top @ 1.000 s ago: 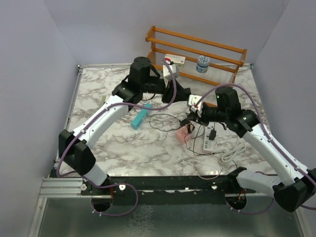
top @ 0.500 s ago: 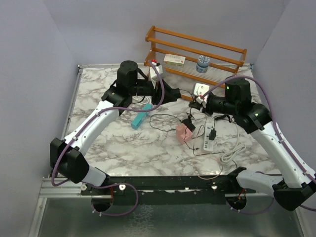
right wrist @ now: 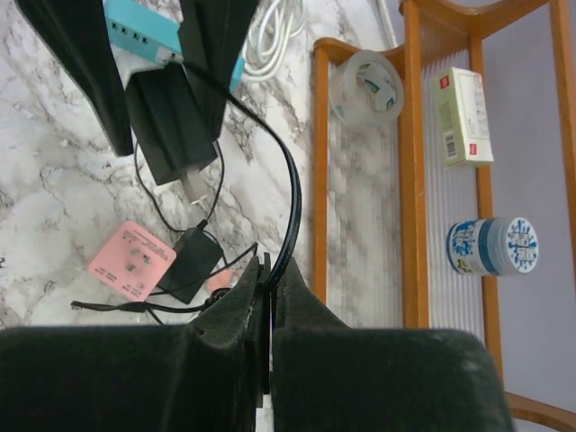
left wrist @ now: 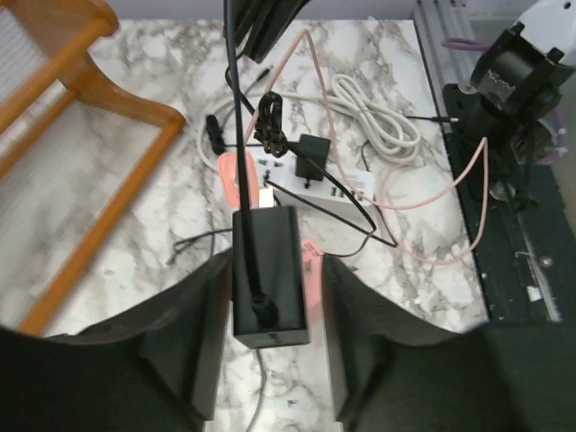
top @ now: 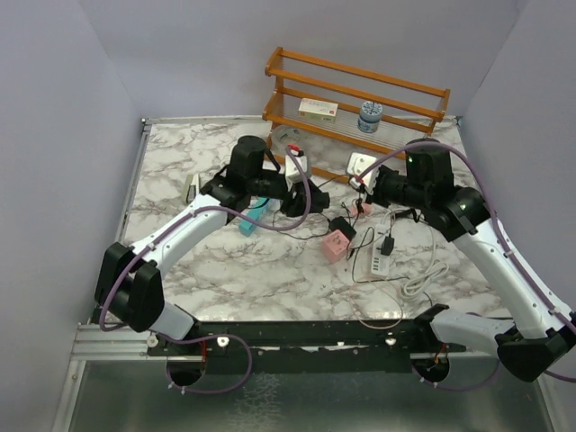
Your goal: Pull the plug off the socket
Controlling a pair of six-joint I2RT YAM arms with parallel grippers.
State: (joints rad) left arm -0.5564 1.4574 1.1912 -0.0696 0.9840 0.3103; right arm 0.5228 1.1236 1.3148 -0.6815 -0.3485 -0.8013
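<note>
Both grippers were engaged: the black plug (right wrist: 171,121) was seen off the pink socket (right wrist: 132,259), raised above the table (top: 180,166) between the fingers of the left gripper (left wrist: 274,265), though whether it was clamped could not be told; the right gripper (right wrist: 267,270) was pinched together on its thin cable (right wrist: 292,198).

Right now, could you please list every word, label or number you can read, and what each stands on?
Nothing is legible in any view.
White box on the rack: red patch and print, too small to read.
Blue and white tin: patterned label, blurred.
Pink socket block: small marks, unreadable.
White power strip: a label, too blurred to read.
</note>
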